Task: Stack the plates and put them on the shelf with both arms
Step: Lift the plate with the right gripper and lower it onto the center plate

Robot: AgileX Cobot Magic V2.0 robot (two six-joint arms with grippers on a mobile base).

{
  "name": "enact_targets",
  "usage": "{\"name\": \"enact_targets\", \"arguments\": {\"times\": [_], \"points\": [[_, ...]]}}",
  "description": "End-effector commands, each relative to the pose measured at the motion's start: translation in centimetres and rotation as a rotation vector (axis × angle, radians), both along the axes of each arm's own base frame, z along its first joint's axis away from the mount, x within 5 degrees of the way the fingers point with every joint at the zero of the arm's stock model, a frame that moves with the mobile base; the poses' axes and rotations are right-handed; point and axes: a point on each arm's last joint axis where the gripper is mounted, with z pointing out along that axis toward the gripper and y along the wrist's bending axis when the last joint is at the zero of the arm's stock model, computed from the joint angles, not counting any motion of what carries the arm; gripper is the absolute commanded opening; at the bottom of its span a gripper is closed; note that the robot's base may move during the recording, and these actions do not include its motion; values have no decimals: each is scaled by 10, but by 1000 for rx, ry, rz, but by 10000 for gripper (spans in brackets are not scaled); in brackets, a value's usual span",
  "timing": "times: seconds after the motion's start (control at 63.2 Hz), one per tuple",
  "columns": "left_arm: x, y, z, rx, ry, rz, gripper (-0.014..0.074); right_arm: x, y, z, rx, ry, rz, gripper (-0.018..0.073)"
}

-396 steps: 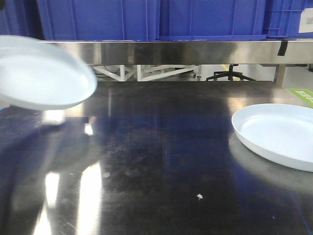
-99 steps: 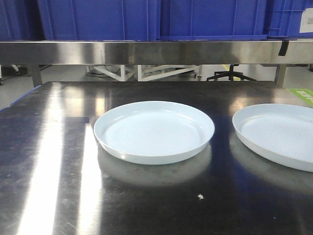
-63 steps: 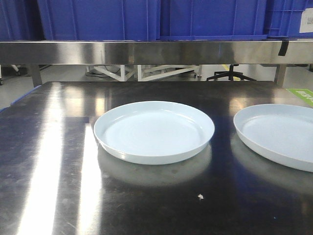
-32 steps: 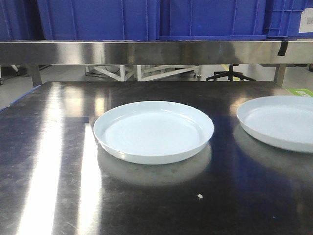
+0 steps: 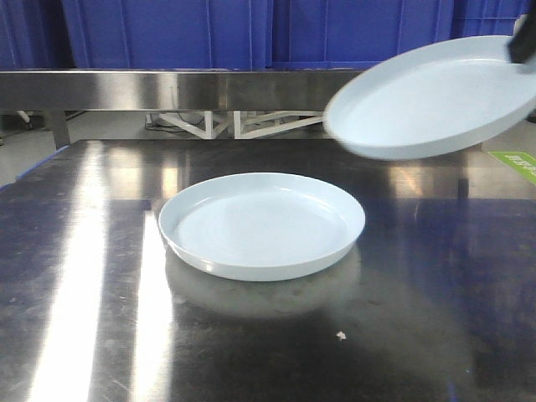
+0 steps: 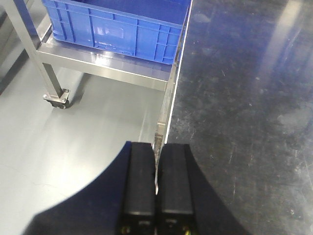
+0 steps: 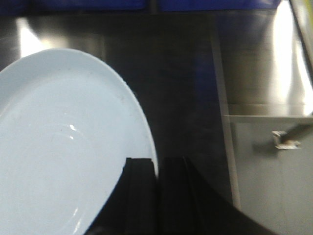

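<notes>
Right hand grips the tilted plate by its rim, airborne at upper right of the front frame, up and right of the resting plate lying mid-frame on the surface.

Judgement: rigid, glossy, likely slippery and breakable. The rim is the only hold, and an edge pinch lets it tilt.

Only the right wrist view shows the rim between the fingers. Only the left wrist view shows the left hand, closed on nothing, at the surface edge.
</notes>
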Motion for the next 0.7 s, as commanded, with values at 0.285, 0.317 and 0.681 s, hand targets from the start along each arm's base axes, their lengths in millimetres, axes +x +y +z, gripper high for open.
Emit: {"name": "enact_targets", "arguments": {"times": [0.285, 0.317, 0.681], "points": [[5, -1, 15, -13, -102, -5, 95, 16, 97, -4, -4, -32, 293, 28], [5, -1, 15, -13, -102, -5, 95, 18, 103, -7, -5, -26, 305, 28], [5, -1, 15, -13, -102, -5, 96, 29, 133, -41, -25, 36, 369, 428]]}}
